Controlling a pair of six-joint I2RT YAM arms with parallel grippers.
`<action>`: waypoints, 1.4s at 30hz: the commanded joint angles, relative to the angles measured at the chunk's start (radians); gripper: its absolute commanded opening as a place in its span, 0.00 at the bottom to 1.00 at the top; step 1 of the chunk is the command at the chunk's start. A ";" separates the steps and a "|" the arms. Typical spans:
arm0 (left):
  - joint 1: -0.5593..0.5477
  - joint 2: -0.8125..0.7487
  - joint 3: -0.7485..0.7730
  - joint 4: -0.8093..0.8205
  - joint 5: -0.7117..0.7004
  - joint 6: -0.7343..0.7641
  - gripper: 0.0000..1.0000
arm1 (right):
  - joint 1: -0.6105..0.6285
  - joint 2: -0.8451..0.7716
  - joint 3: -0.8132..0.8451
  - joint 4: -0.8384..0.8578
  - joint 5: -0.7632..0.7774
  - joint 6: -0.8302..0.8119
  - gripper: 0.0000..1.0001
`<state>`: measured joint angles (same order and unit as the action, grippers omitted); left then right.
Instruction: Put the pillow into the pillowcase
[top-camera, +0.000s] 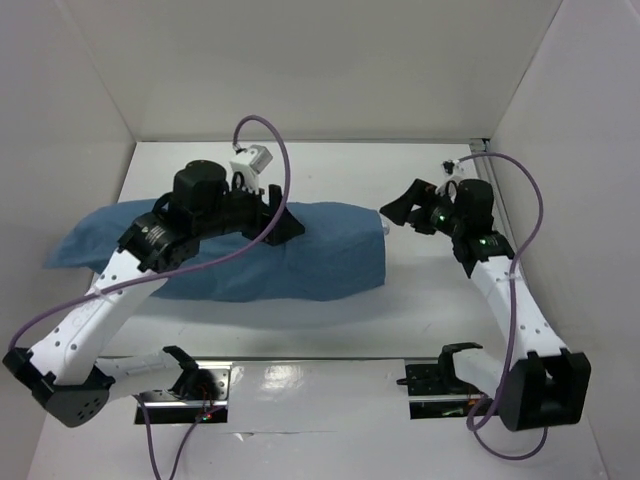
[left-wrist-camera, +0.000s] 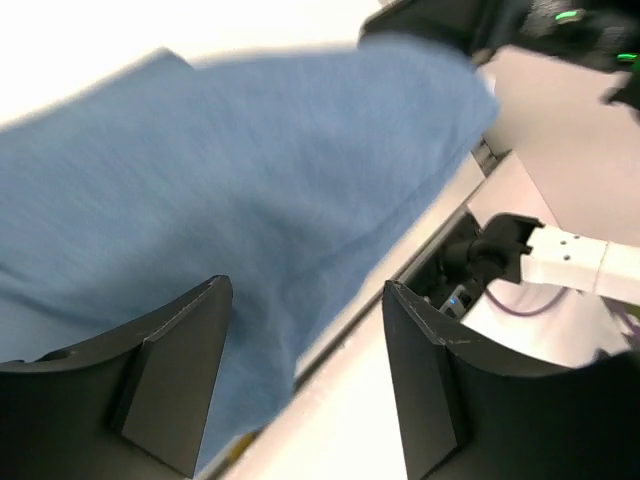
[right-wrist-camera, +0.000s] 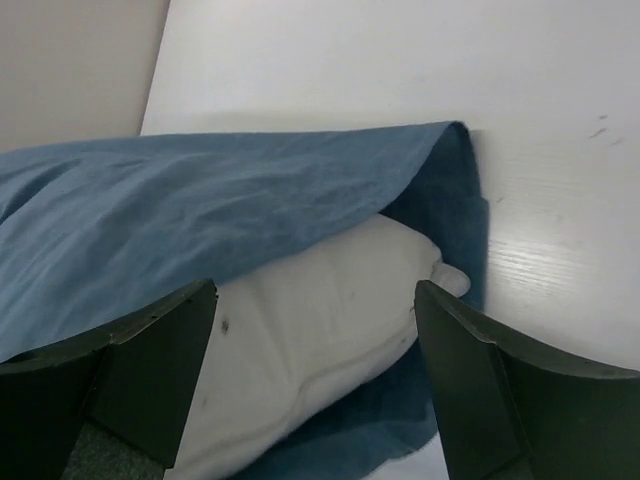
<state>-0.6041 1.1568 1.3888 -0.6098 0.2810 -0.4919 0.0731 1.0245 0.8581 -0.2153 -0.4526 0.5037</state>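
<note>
The dusty-blue pillowcase (top-camera: 300, 262) lies lengthwise across the table, bulging with the pillow inside. In the right wrist view the white pillow (right-wrist-camera: 320, 330) shows in the sack's open mouth, with blue pillowcase cloth (right-wrist-camera: 200, 210) draped over it and folded under it. Only a sliver of the pillow (top-camera: 383, 228) peeks out in the top view. My left gripper (top-camera: 285, 226) hovers over the middle of the pillowcase (left-wrist-camera: 250, 180), and this open left gripper (left-wrist-camera: 305, 300) has nothing between its fingers. My right gripper (top-camera: 400, 212) stands open just off the mouth; in its own view the right gripper (right-wrist-camera: 315, 292) faces the pillow's end without touching it.
White enclosure walls (top-camera: 90, 110) close in the table on the left, back and right. A metal strip (top-camera: 320, 358) runs along the near edge by the arm bases. Purple cables (top-camera: 270, 140) loop above both arms. Bare table (top-camera: 440, 300) lies right of the pillowcase.
</note>
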 joint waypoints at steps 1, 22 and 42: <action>-0.006 -0.077 0.079 -0.011 -0.115 0.058 0.75 | 0.010 0.107 0.002 0.090 -0.207 0.016 0.87; 0.076 0.135 -0.298 -0.291 -0.309 -0.235 0.51 | 0.272 0.404 -0.102 0.358 -0.236 0.191 0.00; 0.148 0.449 0.389 -0.021 -0.322 -0.033 0.00 | 0.272 0.127 -0.102 0.435 0.133 0.220 0.00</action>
<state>-0.4717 1.6211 1.7092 -0.8124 -0.0654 -0.5293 0.3191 1.1549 0.7429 0.1146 -0.3149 0.7036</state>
